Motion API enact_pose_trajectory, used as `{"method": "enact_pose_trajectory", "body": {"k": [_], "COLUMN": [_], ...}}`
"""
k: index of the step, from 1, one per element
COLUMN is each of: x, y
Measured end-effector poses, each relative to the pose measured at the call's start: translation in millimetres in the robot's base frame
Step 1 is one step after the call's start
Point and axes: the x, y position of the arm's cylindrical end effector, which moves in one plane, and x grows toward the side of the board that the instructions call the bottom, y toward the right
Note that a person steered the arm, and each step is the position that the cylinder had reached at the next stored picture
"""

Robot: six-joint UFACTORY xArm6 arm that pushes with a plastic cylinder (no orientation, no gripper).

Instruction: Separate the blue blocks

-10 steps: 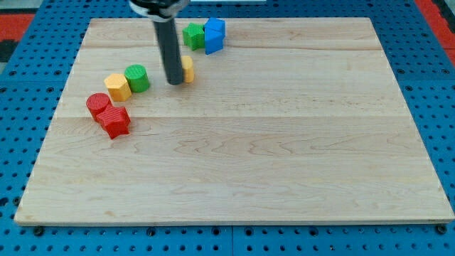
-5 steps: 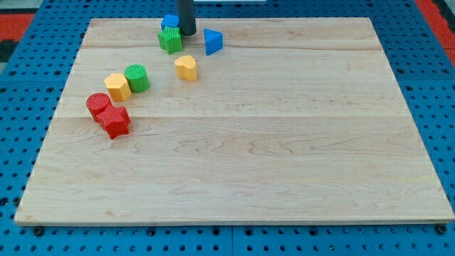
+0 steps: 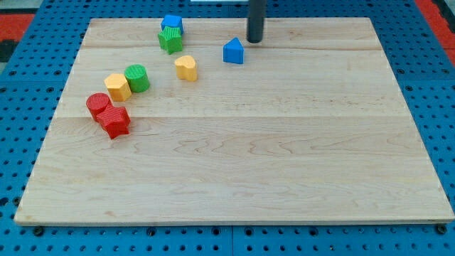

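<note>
Pale wood, planked with fine lengthwise grain, makes up the surface [image 3: 284,156], which sits on a blue pegboard [image 3: 441,107] dotted with holes. My tip [image 3: 254,41], the lower end of a smooth dark rod with no fingers to open or close, stands near the view's top, just up and to the view's right of the blue triangular block [image 3: 233,52], close to it but apart from it.

That blue block has a peaked top and flat faces, and it lies alone. The other blue block [image 3: 171,23], blocky with angled corners, sits well to the view's left at the top edge of the wood, touching the green ridged block [image 3: 170,39] just below it; the green one looks star-like, with grooved sides.

A yellow heart-shaped block [image 3: 186,67] lies between the two blue ones and lower down, touching neither. Farther left, a green cylinder [image 3: 136,77] touches a yellow block [image 3: 117,87] with faceted sides. Below them a red cylinder [image 3: 98,105] presses against a red ridged block [image 3: 114,121] whose outline is jagged.
</note>
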Motion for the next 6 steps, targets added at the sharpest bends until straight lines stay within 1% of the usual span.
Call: {"method": "enact_pose_trajectory", "body": {"k": [1, 2, 3, 4, 5, 6], "x": [25.9, 57.6, 22.6, -41.3, -49.7, -28.0], "y": [-28.2, -23.7, -25.7, -30.6, -107.9, -163.5]}}
